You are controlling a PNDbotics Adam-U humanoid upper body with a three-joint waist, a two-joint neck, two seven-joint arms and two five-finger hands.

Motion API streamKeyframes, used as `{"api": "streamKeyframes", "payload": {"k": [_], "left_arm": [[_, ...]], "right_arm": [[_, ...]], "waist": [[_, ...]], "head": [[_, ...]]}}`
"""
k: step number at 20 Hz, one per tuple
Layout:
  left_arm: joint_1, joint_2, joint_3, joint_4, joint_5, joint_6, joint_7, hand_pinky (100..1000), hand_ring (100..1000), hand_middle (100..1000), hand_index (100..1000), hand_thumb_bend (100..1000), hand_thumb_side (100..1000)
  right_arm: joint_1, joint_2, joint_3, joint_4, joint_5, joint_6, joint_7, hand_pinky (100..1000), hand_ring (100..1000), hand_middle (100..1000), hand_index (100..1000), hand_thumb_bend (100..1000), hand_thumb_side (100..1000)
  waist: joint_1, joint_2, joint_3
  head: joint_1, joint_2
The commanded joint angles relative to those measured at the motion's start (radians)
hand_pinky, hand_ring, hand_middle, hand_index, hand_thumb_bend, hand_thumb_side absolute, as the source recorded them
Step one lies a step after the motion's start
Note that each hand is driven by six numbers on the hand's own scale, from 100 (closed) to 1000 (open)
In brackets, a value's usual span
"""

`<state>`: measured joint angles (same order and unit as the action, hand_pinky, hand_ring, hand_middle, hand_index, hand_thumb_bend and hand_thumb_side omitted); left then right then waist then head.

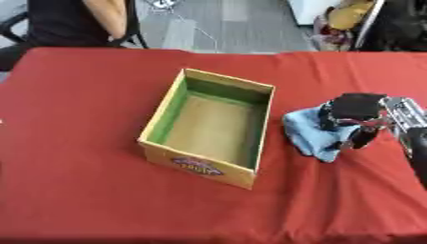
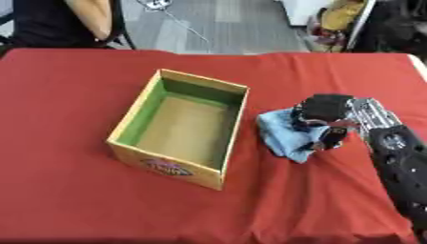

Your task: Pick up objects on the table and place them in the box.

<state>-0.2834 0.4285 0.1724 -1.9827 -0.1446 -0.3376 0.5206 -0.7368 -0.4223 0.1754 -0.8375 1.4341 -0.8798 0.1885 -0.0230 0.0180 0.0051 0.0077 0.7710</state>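
A red cloth-covered table [image 1: 83,143] fills most of both views, its far edge running across the upper part. Beyond that edge lies a grey floor [image 1: 225,24] with a thin pale cable [image 1: 200,31] trailing across it. At the far left corner of the table a person in a dark top [image 1: 66,21] sits on a black chair [image 1: 133,28], one bare arm bent up at the elbow. At the far right stands a heap of yellow and red things [image 1: 342,21], too blurred to identify.

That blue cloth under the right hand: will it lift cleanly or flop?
The blue cloth lies crumpled in soft folds, so it will likely droop and trail from the right hand. It looks light, and may snag the box rim beside it.
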Motion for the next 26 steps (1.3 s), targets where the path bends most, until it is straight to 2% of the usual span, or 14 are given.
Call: {"api": "streamKeyframes", "payload": {"k": [1,4,7,9,12,16,19,22,26], "left_arm": [[-0.013,0.017,0.004,-0.017,0.005,-0.001,-0.003,278,309,491,648,100,724],[-0.012,0.017,0.004,-0.017,0.005,-0.001,-0.002,278,309,491,648,100,724],[-0.011,0.018,0.005,-0.017,0.004,-0.001,-0.001,279,309,491,648,100,723],[-0.01,0.018,0.006,-0.017,0.003,-0.001,0.0,278,309,491,647,100,724],[-0.005,0.021,0.007,-0.017,0.001,0.0,0.001,278,309,492,647,100,725],[-0.001,0.024,0.007,-0.017,0.0,0.002,0.002,278,309,492,647,100,725],[0.001,0.026,0.007,-0.017,-0.001,0.003,0.001,278,309,492,647,100,724],[0.001,0.026,0.007,-0.017,-0.001,0.003,0.001,278,309,491,646,100,724],[0.0,0.025,0.007,-0.017,-0.001,0.003,0.0,278,309,492,646,100,725]], "right_arm": [[0.007,0.002,0.007,0.012,-0.024,-0.007,-0.01,100,315,369,353,319,107],[0.012,-0.014,0.012,0.008,-0.061,-0.022,0.034,100,304,349,339,362,100],[0.021,-0.036,0.023,-0.014,-0.171,-0.027,0.15,100,280,344,351,370,100],[0.022,-0.063,0.02,-0.051,-0.333,-0.027,0.265,100,271,342,351,372,100],[-0.004,-0.12,-0.013,-0.14,-0.599,-0.017,0.434,100,260,340,351,372,100],[-0.048,-0.184,-0.051,-0.276,-0.919,0.09,0.614,100,251,340,351,372,100],[-0.07,-0.211,-0.09,-0.361,-1.098,0.202,0.699,100,240,338,356,371,100],[-0.07,-0.207,-0.12,-0.411,-1.234,0.293,0.716,100,218,334,366,373,100],[-0.058,-0.177,-0.159,-0.431,-1.393,0.389,0.718,100,189,328,382,367,100]], "waist": [[0.005,-0.005,0.003],[0.004,-0.006,0.003],[0.003,-0.006,0.003],[0.002,-0.007,0.002],[0.0,-0.01,-0.001],[-0.003,-0.014,-0.006],[-0.004,-0.016,-0.008],[-0.004,-0.017,-0.008],[-0.003,-0.016,-0.007]], "head": [[0.004,-0.001],[0.009,-0.001],[0.014,-0.001],[0.021,-0.001],[0.029,-0.001],[0.037,-0.001],[0.04,-0.001],[0.045,-0.001],[0.047,-0.001]]}}
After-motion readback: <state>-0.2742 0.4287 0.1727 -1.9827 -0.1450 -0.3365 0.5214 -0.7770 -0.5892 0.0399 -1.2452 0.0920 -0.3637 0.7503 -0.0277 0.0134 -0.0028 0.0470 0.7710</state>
